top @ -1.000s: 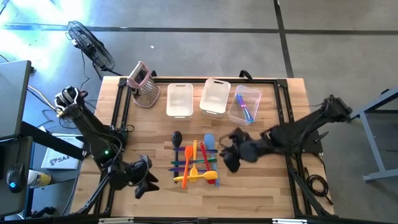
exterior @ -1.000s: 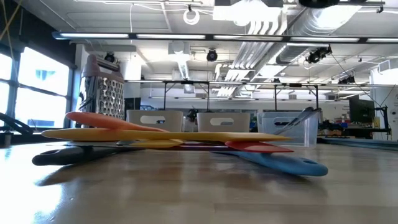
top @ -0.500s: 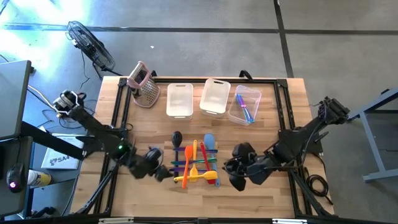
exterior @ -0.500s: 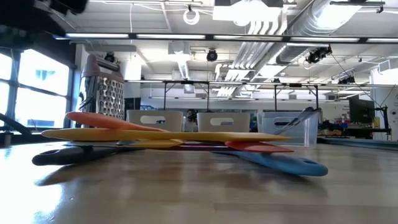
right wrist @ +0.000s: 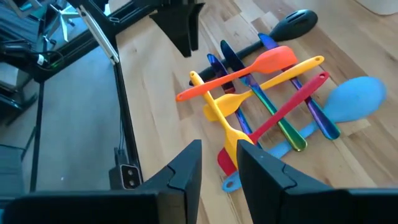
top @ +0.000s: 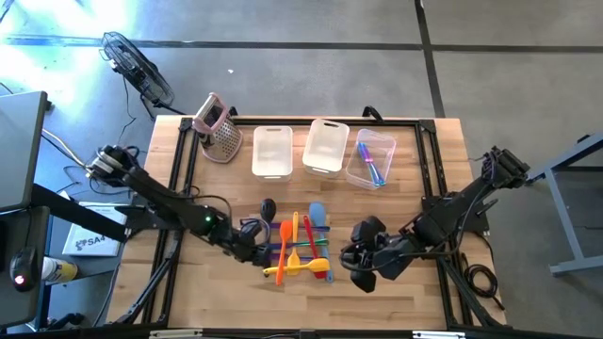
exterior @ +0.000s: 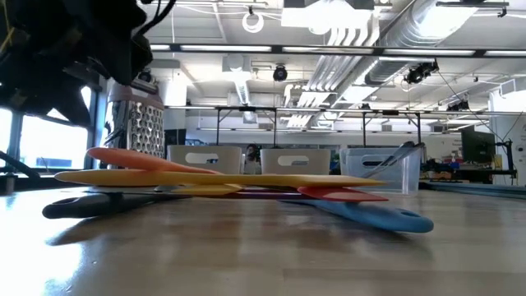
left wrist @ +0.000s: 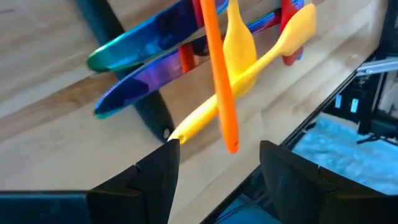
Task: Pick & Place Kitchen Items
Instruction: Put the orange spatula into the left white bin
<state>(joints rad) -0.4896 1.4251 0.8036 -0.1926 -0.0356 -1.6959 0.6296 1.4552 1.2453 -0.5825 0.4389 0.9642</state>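
Wooden table (top: pixel 396 198) carrying three clear bins (top: pixel 272 151), a single metal box grater (top: pixel 220 129) at the far left corner, and one crossed heap of utensils (top: pixel 295 245) at the centre. The heap, lying between the two sets of fingers, holds one blue spatula (top: pixel 317 216), one dark spoon (top: pixel 268 208), one orange spatula (top: pixel 293 233), two yellow utensils (left wrist: pixel 249 62), one red utensil (right wrist: pixel 289 99) and several iridescent blue-green pieces (left wrist: pixel 146 50); their handles overlap, so the lower ones are partly covered. A few purple and blue utensils (top: pixel 370 162) lie in the rightmost bin. Left gripper (top: pixel 252 247): fingers parted wide, empty, just beside the handle ends on the heap's left. Right gripper (top: pixel 363 265): fingers narrowly parted, empty, near the heap's right side, apart from it.
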